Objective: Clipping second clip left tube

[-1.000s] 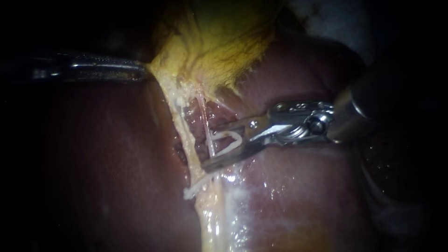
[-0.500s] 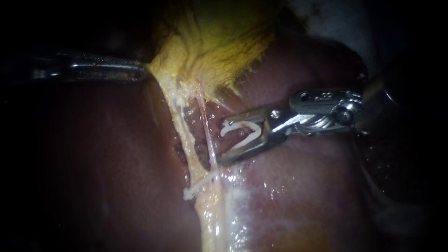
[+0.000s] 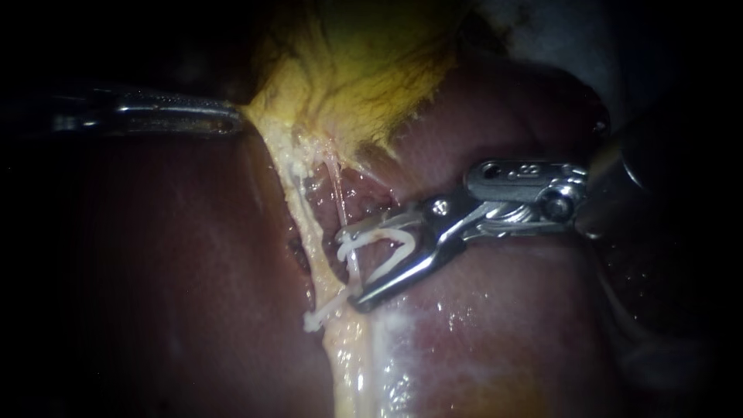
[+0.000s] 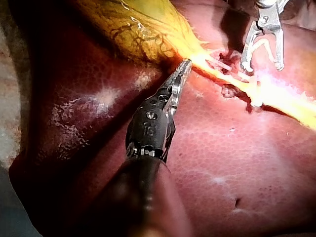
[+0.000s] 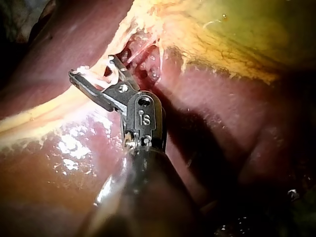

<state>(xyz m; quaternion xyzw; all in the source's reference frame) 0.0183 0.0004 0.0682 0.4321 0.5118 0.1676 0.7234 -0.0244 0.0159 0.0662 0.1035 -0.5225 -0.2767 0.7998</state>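
While left instrument (image 3: 236,121) grips gallbladder (image 3: 364,77), right instrument's (image 3: 353,268) clip (image 3: 391,231) straddles thin tube (image 3: 338,190).

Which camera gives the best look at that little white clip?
The endoscope view: the clip shows side-on, an open V held in the right instrument's jaws. The left wrist view shows it small and distant; the right wrist view mostly hides it.

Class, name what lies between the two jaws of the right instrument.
A white clip, its legs along the jaws of the right instrument; a thin tube crosses at the clip's open end. The endoscope view shows this best.
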